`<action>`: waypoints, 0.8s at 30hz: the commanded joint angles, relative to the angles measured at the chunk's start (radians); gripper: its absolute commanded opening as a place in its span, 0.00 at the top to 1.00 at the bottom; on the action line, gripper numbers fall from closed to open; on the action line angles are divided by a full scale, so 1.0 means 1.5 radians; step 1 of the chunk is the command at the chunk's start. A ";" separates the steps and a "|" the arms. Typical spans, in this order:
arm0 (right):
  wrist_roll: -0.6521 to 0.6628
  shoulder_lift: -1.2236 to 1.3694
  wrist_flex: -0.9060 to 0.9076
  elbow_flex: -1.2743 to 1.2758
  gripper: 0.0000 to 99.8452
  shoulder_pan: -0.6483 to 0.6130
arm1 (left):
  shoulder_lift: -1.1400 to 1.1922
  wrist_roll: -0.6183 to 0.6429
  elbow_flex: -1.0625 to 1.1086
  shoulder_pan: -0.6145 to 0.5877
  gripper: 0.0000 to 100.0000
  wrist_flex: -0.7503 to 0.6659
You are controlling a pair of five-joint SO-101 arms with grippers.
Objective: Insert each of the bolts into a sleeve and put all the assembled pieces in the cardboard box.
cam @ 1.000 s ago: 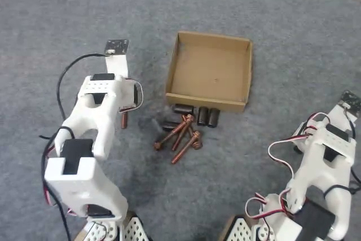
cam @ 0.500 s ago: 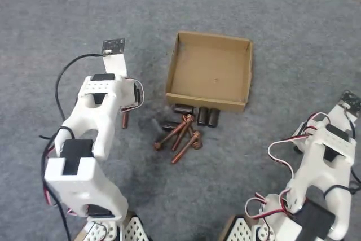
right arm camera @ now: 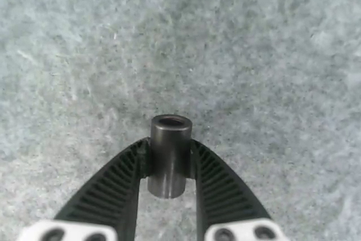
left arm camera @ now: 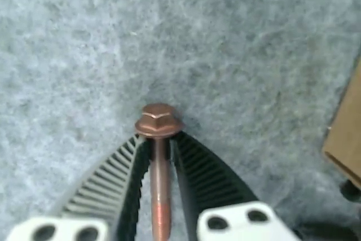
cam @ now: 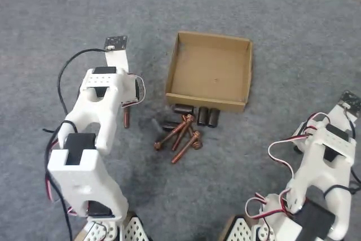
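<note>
We hold a bolt (left arm camera: pixel 159 156) clamped in the left fingers (left arm camera: pixel 107 184), head outermost, left of the cardboard box (cam: pixel 208 101). The right fingers (right arm camera: pixel 107 187) clamp a sleeve (right arm camera: pixel 169 153), bore facing outward, well right of it.

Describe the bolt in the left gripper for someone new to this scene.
Find the cardboard box, then the white arm left of it. The bolt is clamped in the left gripper. Unlike the loose bolts heaped beside black sleeves before the box, it sits alone.
</note>
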 commanded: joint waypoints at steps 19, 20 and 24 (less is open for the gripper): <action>0.010 -0.041 -0.290 -0.005 0.99 -0.167 | -0.189 0.004 0.195 -0.028 0.99 -0.148; 0.017 -0.041 -0.320 -0.005 0.99 -0.172 | -0.193 0.004 0.201 -0.028 0.99 -0.153; 0.044 -0.035 -0.445 -0.002 0.99 -0.198 | -0.194 0.003 0.203 -0.025 0.99 -0.157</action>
